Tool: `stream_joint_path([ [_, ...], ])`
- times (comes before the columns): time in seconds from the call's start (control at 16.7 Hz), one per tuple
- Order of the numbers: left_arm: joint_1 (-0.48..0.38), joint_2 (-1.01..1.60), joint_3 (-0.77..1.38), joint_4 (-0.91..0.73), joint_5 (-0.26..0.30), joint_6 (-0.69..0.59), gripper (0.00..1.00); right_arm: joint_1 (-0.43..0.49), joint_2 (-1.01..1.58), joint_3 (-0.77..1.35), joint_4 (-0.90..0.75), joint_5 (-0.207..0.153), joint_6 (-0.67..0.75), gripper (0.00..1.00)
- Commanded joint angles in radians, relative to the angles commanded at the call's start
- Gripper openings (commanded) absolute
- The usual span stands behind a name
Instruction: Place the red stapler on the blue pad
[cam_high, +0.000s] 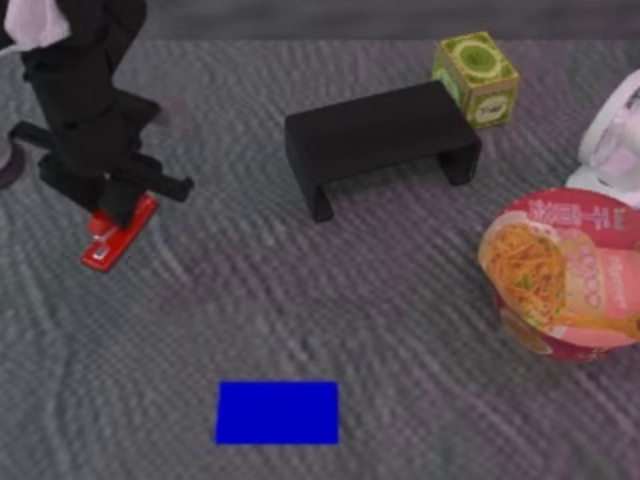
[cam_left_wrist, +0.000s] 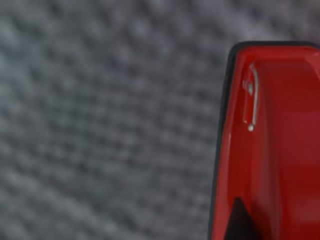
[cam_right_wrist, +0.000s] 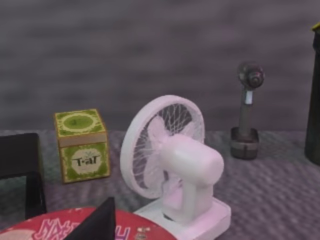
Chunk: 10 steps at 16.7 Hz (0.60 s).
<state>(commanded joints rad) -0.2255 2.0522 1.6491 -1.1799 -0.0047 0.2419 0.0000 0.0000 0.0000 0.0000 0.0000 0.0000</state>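
The red stapler (cam_high: 120, 235) lies on the grey table at the left, its long axis slanted. My left gripper (cam_high: 112, 212) is down at the stapler's far end, and the black arm covers that end. In the left wrist view the stapler (cam_left_wrist: 272, 140) fills the right side, very close, with grey table beside it. The blue pad (cam_high: 277, 412) lies flat near the front edge, well apart from the stapler. Only a dark part of my right gripper (cam_right_wrist: 100, 224) shows, above the noodle cup's lid; that arm is out of the top view.
A black bench-shaped block (cam_high: 380, 145) stands at the back middle, with a green tea box (cam_high: 477, 78) behind it. A noodle cup (cam_high: 565, 275) and a white fan (cam_high: 612, 140) are at the right. A grey upright tool (cam_right_wrist: 246, 115) stands beyond the fan.
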Motion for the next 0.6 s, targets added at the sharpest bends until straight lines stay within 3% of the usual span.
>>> stream_joint_path([
  [0.42,-0.003,-0.02,0.035,-0.042,0.0,0.0,0.0,0.0,0.0,0.0,0.0,0.0,0.0,1.0],
  [0.6,-0.021,-0.029,0.033,-0.056,-0.014,-0.06,0.0,0.0,0.0,0.0,0.0,0.0,0.0,1.0],
])
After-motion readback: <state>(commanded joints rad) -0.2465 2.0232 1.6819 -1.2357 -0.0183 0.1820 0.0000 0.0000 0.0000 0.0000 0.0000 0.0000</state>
